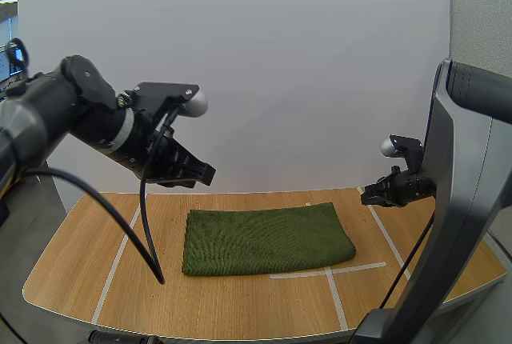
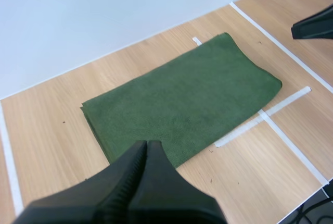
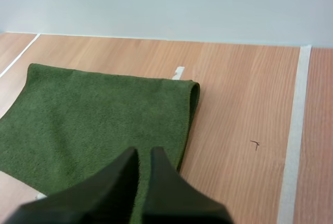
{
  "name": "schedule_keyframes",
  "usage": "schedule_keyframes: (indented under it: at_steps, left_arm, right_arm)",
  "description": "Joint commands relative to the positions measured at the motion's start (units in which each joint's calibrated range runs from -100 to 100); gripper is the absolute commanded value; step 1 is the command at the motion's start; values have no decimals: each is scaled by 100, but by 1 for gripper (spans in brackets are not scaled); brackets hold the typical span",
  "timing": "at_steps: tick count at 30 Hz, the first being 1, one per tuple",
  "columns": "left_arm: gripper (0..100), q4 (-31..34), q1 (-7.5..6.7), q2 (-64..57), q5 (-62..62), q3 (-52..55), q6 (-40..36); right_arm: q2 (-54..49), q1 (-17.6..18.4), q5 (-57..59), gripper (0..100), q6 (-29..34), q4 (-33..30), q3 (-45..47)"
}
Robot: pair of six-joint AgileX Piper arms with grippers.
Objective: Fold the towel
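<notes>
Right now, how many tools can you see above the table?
2. The left tool hangs raised near the green towel's left end; the right tool hangs raised off its right end. The left is shut, the right slightly open, both holding nothing.

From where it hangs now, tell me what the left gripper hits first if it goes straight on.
Most likely the folded green towel: the shut left gripper aims down at its long edge, with nothing between. Depth is unclear, so it might land on the table just beside.
</notes>
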Motion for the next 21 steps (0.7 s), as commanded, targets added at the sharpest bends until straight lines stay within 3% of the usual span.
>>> schedule_keyframes:
  at_steps: [1,8,12,21]
  left_arm:
    - [0,12,201,-819,99,39,-401]
    - [0,-73,530,-806,324,314,-427]
    - [0,-64,599,-806,-121,677,-427]
    - [0,14,599,-791,-834,905,-309]
  right_arm:
    - [1049,43,98,58,229,-157,-688]
    - [1442,49,98,90,291,-234,-1000]
    - [1442,170,98,91,227,-289,-1015]
    - [1442,321,98,91,246,-324,-1015]
